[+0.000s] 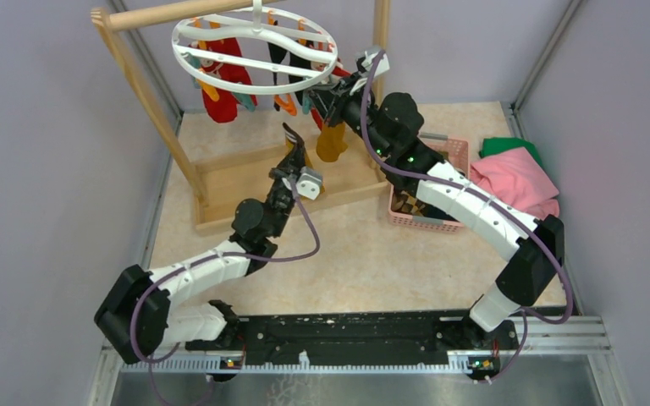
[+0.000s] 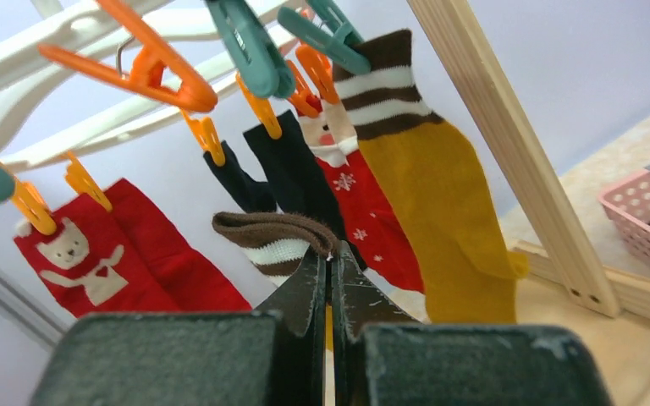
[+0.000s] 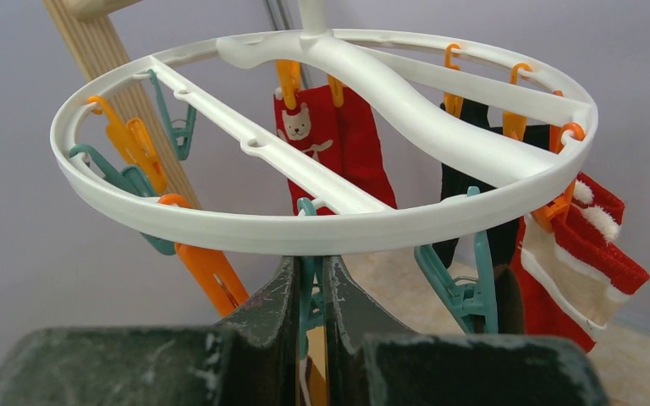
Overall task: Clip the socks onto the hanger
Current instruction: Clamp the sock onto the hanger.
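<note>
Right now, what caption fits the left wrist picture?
Left gripper pinching a brown white-striped sock beneath the white plastic ring hanger.

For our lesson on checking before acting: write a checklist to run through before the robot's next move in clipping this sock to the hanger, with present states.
1. Left gripper shut on the brown striped cuff: ok.
2. Right gripper shut on a teal clip under the hanger ring: ok.
3. Clip squeezed wide enough for the cuff: cannot tell.
4. Cuff raised to that clip: not ok; it sits lower, apart, in the top view.
5. That ring hung from the wooden bar: ok.
</note>
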Robot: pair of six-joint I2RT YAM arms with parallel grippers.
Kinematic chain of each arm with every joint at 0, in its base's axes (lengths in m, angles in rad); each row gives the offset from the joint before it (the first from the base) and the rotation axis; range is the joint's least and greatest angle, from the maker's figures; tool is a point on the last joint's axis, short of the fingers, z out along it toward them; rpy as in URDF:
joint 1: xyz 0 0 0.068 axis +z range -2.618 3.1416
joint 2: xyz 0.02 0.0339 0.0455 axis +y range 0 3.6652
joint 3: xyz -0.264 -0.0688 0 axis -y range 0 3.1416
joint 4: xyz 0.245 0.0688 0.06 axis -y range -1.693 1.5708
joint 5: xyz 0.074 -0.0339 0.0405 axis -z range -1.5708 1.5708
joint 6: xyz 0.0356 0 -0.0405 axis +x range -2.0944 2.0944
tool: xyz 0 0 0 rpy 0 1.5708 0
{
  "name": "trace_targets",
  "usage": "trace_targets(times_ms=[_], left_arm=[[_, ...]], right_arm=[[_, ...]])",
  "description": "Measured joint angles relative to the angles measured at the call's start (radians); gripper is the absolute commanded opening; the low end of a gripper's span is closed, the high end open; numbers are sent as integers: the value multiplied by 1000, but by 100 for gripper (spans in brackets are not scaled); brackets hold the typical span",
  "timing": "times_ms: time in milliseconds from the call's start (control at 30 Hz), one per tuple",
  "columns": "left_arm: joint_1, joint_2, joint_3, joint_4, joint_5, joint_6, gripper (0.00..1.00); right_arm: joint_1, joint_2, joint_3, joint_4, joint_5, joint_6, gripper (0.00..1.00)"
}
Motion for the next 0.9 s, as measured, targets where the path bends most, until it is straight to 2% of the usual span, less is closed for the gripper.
trace_targets(times_ms=[400,533,900], left_arm=[[-185,358,131,386,-330,535,0],[-203,457,174,429,-404,666,0],[-211,459,215,446,-460,697,0]], right_arm=[[0,0,14,-12,2,1,0],[0,0,24,-20,0,1,0],[0,0,26,-31,1,-1,0]])
